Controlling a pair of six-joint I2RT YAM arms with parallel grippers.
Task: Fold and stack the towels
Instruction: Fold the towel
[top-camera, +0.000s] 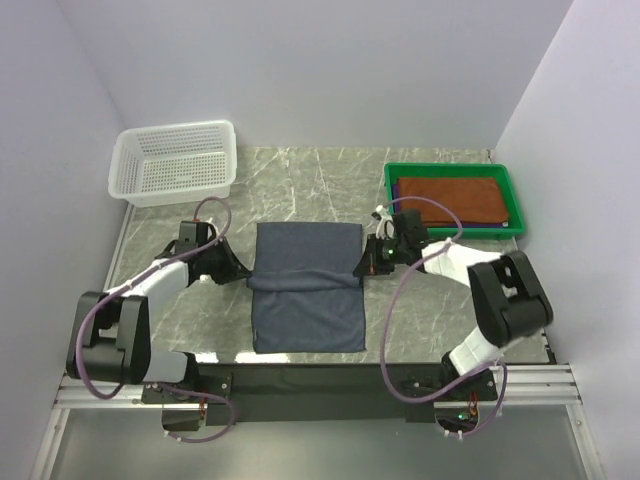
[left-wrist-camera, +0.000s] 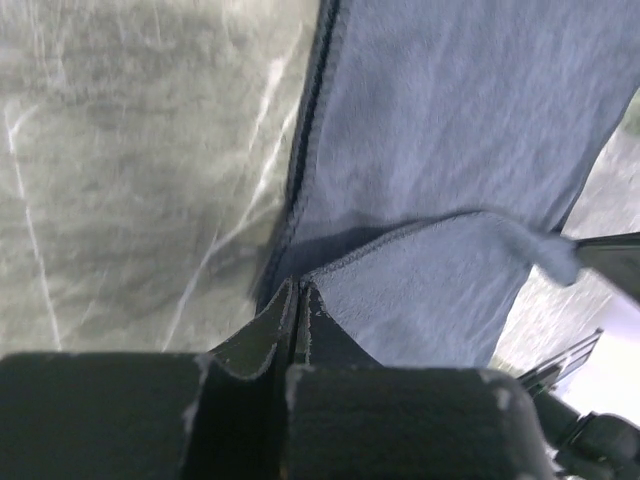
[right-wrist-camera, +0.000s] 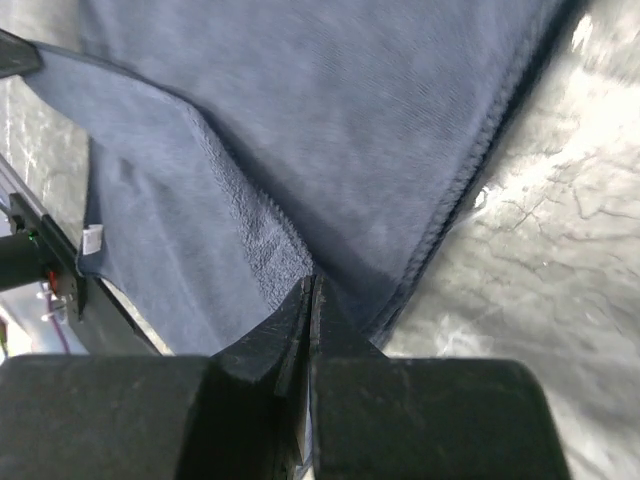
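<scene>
left gripper (top-camera: 240, 270): jaws pinched flat on the 9 o'clock edge of the grey-blue towel (top-camera: 305, 290), at the fold line
right gripper (top-camera: 364, 266): same – clamped on the 3 o'clock edge, level with the left
towel: mid-counter, a ridge across it between the two grippers, flat cloth on both sides
step: likely mid-fold, towel being halved
next: carry both held edges together at even pace, then let go – keep hems lined up
tray (top-camera: 512, 190): green, 2 o'clock, rust-brown towel (top-camera: 450, 199) lying in it, apparently over a purple one
basket (top-camera: 175, 162): white mesh, 10 o'clock
counter (top-camera: 320, 175): marble
obstacles: none near the cloth
</scene>
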